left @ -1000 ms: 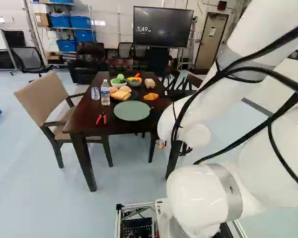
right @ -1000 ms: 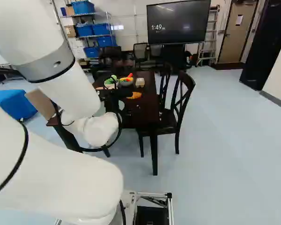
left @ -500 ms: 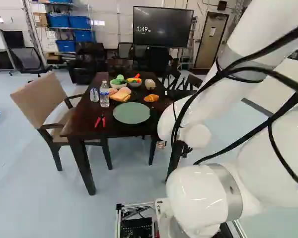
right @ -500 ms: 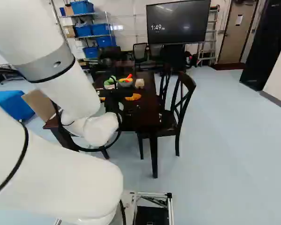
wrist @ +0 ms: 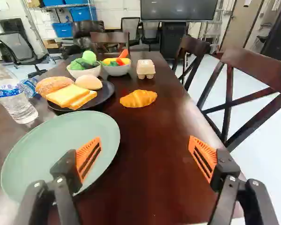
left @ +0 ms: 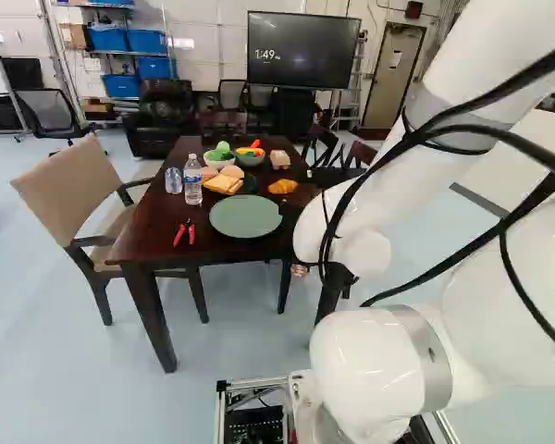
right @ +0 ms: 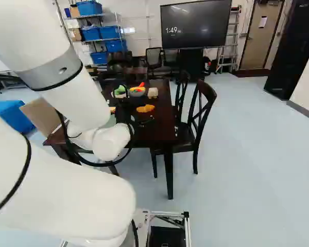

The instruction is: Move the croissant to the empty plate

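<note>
In the right base view my gripper (right: pixel 124 109) is a dark shape over the table, its fingers hard to make out. The wrist view shows the gripper (wrist: pixel 145 140) open, its orange pads wide apart with nothing between them. The golden croissant (wrist: pixel 138 98) lies on bare tabletop ahead of the gap. An empty green plate (wrist: pixel 61 145) lies beneath and beside one finger, which covers part of its rim. In the left base view the croissant (left: pixel 283 186) is beyond the green plate (left: pixel 245 215), to its right.
On the table (left: pixel 148 236) are a dark plate (wrist: pixel 107 89) of bread, two bowls of vegetables (wrist: pixel 117 68), an egg carton (wrist: pixel 145 69), a water bottle (left: pixel 192 179), a crumpled plastic bottle (left: pixel 173 180) and red-handled pliers (left: pixel 184 231). Chairs (right: pixel 195 118) flank it.
The base has moved slightly towards the table, which appears nearer and a little shifted in both base views. My arm holds nearly the same pose over its joint. The croissant and green plate have not moved on the table.
</note>
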`<state>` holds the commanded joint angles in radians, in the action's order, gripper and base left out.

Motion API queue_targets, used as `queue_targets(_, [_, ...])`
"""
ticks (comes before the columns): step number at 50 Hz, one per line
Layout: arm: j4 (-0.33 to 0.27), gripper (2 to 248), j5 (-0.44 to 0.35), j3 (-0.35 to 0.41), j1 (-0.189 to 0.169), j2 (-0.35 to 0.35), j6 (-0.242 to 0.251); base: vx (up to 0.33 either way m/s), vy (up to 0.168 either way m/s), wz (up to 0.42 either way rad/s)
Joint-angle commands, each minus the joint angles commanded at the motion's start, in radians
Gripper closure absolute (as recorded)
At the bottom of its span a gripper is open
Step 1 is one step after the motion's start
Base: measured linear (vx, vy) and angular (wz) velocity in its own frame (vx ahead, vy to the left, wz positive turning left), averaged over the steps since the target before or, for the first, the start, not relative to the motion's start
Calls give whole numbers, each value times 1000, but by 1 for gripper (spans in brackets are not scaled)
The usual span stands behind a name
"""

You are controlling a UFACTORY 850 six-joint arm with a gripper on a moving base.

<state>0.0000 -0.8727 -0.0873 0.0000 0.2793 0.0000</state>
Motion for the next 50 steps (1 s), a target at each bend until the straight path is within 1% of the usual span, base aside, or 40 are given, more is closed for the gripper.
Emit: queue_targets(50, [0,3,0,0,0,0,0,64,1,-5])
